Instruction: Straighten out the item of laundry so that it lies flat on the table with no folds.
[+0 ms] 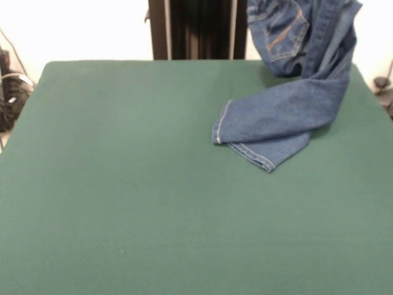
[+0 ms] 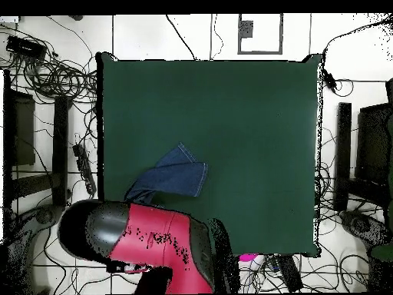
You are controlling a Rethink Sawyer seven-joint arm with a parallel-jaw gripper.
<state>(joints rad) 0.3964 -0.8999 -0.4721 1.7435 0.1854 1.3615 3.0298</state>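
Front view, read from left to right: the wide rectangular worktop [image 1: 123, 203] with its dark green cloth-like top lies bare across its left and middle. At about two o'clock the small pair of blue denim jeans with orange-tan stitching [image 1: 276, 123] hangs down from the top edge, its waist and a back pocket lifted off the cloth. Both hemmed leg ends rest on the worktop, one partly over the other, pointing toward nine o'clock. Overhead, the red and black arm [image 2: 153, 238] covers the seven o'clock corner, and the jeans' legs show just beyond it. The pincer's fingers are ordered shut.
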